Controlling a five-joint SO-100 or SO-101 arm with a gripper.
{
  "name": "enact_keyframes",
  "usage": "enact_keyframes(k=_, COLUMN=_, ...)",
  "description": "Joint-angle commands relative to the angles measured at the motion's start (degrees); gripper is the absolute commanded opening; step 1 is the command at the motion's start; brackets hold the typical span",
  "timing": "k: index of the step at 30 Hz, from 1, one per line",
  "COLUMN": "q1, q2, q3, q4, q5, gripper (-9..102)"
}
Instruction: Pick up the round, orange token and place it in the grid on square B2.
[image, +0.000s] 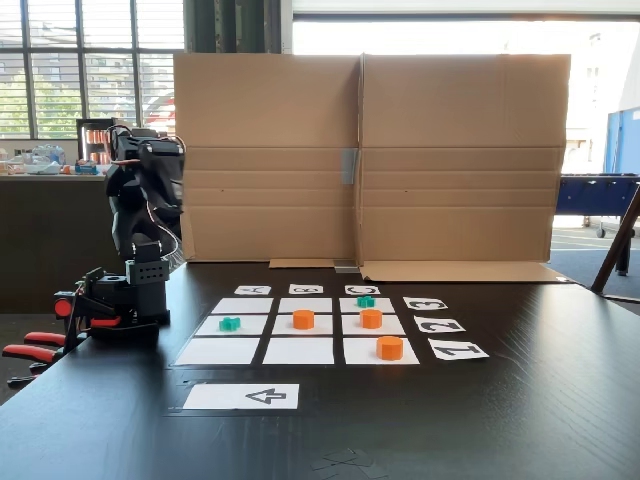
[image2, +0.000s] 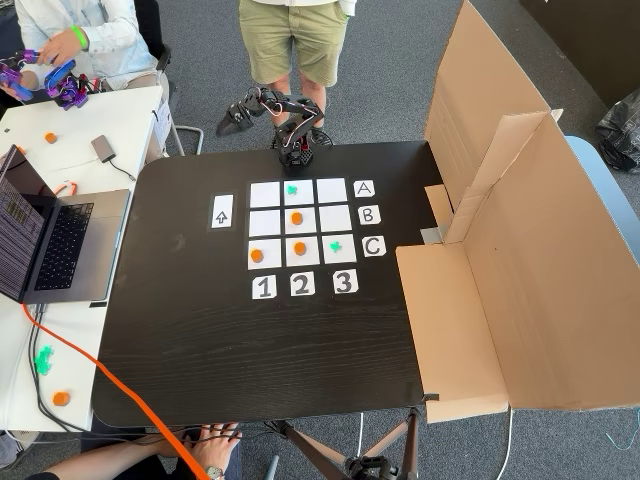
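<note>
The grid (image2: 265, 193) of nine white paper cells lies mid-table, also seen in a fixed view from the front as the grid (image: 218, 351). An orange token (image2: 296, 218) stands on the middle cell, square B2 (image2: 306, 227); from the front it is the orange token (image: 303, 319). Two more orange tokens (image2: 300, 248) (image2: 257, 255) stand in the C row. Teal pieces (image2: 292, 189) (image2: 336, 245) occupy two other cells. The arm (image: 140, 240) is folded at the table's edge, its gripper (image2: 232, 118) hanging off the table, away from the grid; its jaws are too dark and small to read.
A tall cardboard wall (image: 370, 160) borders the table beyond the A B C cards (image2: 368, 214). A white sheet with a black arrow (image: 243, 396) lies beside the grid. Red clamps (image: 40, 345) grip the table edge. A laptop (image2: 50, 240), people and a side table with spare tokens (image2: 61, 398) surround it.
</note>
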Motion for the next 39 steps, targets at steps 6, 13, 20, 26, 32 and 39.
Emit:
enact_keyframes(k=6, q1=19.4, q2=10.1, q3=20.9, q4=-12.9, q5=-0.8, gripper=-1)
enact_keyframes(k=13, q1=27.5, q2=22.7, q3=36.9, q4=-16.0, q5=-2.5, gripper=-1)
enact_keyframes(k=20, q1=28.6, q2=33.7, q3=46.3, q4=-14.4, q5=-2.8, gripper=-1)
enact_keyframes(k=26, q1=29.4, q2=35.3, q3=46.3, q4=-9.6, q5=-2.8, gripper=-1)
enact_keyframes(k=32, q1=29.2, q2=35.3, q3=46.3, q4=-9.6, q5=-2.9, gripper=-1)
enact_keyframes(k=39, q1=29.3, q2=35.3, q3=46.3, q4=-9.6, q5=-2.9, gripper=-1)
